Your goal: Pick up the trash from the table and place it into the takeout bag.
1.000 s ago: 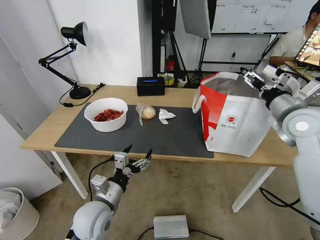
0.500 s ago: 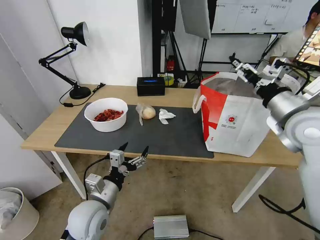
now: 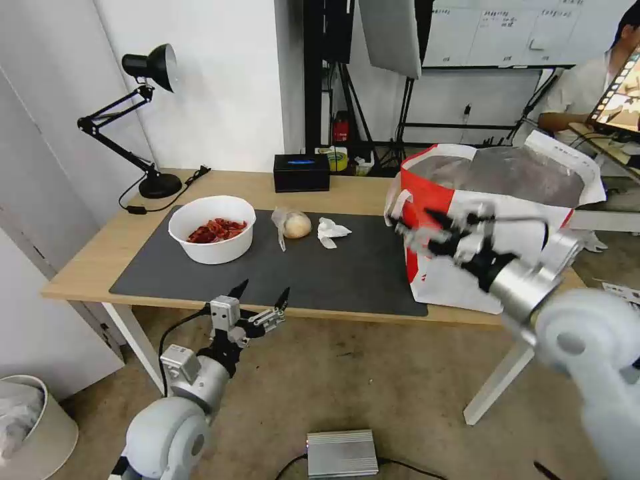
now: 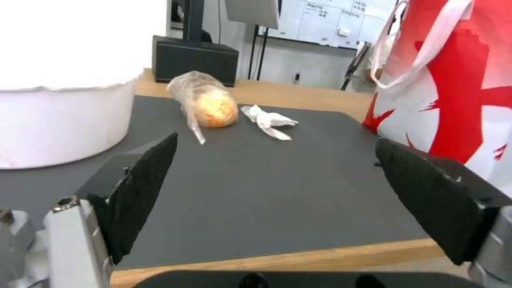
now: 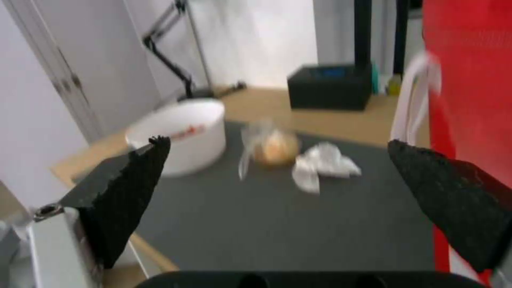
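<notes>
On the table (image 3: pixel 87 267), a dark mat (image 3: pixel 320 273) carries the trash: a white bowl of red scraps (image 3: pixel 212 229), a clear bag with a tan bun (image 3: pixel 293 225) and a crumpled tissue (image 3: pixel 331 231). The takeout bag (image 3: pixel 427 193) stands open at the mat's right end. My right gripper (image 3: pixel 427 230) hangs open, blurred, in front of that bag's red side and faces the bun (image 5: pixel 275 148) and tissue (image 5: pixel 323 166). Above table height at the front edge, my left gripper (image 3: pixel 260 298) is open and empty, looking across the mat at the bun (image 4: pixel 211 106), tissue (image 4: pixel 269 120) and bowl (image 4: pixel 59 116).
A black desk lamp (image 3: pixel 143 120) stands at the table's back left and a black box (image 3: pixel 301 172) at the back middle. On the floor are a white bin (image 3: pixel 30 427) at the left and a silver box (image 3: pixel 342 453) in front. A person sits at the far right.
My right arm swung from above the takeout bag's far rim down to the bag's front left side. The left gripper moved slightly up and to the left.
</notes>
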Motion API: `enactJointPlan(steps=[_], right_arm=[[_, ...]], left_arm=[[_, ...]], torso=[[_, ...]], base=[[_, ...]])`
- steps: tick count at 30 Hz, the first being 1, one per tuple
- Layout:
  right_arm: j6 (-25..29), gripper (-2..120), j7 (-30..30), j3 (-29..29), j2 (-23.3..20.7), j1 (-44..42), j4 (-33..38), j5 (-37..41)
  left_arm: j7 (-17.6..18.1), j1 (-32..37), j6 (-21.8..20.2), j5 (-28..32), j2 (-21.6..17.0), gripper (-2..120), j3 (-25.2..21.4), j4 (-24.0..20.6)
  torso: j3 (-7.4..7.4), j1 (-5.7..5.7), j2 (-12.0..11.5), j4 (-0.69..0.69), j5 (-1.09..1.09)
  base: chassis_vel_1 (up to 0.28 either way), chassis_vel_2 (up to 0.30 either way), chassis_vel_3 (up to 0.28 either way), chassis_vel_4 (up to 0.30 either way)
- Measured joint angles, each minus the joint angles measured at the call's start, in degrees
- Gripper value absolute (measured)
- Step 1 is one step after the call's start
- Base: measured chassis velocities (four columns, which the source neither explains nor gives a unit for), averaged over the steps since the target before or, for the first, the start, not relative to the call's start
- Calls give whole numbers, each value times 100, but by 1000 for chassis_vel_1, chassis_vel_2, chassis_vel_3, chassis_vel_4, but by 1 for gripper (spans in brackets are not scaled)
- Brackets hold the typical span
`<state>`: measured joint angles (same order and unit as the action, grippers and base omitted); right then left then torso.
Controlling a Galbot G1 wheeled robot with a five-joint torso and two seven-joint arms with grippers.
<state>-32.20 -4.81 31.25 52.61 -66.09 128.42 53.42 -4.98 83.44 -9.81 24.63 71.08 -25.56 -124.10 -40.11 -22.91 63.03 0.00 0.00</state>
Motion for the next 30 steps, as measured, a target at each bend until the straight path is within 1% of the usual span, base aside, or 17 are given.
enactJointPlan(steps=[2,3,6,7,10,11,14,20,30], right_arm=[[113,100,-73,-33,7,-252,4,-356],[113,100,-73,-33,7,-252,4,-356],[488,100,-236,-133,97,-610,-76,-1170],[488,100,-236,-133,97,-610,-76,-1170],[982,100,-294,-223,247,-869,-243,-1649],[982,100,-294,-223,247,-869,-243,-1649],[1353,100,-333,-296,374,-1020,-448,-1985],[1632,100,-378,-360,513,-1206,-696,-2288],[1692,100,-332,-669,808,-1377,-868,-2618]], left_arm=[[-18,-1,35,1,-15,100,-13,46],[-18,-1,35,1,-15,100,-13,46],[-38,-13,85,1,-18,100,-18,119],[-38,-13,85,1,-18,100,-18,119],[-55,-39,140,-2,-21,100,-17,209],[-55,-39,140,-2,-21,100,-17,209],[-73,-47,197,-6,-32,100,-9,274],[-77,-39,237,-11,-31,100,-18,311],[-98,40,346,-12,-64,100,-76,363]], torso=[[0,0,0,0,-1],[0,0,0,0,-1],[0,0,0,0,0],[0,0,0,0,0],[0,0,0,-1,1],[0,0,0,-1,1],[0,0,0,0,0],[0,0,0,0,0],[0,0,0,0,0]], base=[[0,0,0,0],[0,0,0,0],[0,0,0,0],[0,0,0,0],[0,0,0,0],[0,0,0,0],[0,0,0,0],[0,0,0,0],[0,0,0,0]])
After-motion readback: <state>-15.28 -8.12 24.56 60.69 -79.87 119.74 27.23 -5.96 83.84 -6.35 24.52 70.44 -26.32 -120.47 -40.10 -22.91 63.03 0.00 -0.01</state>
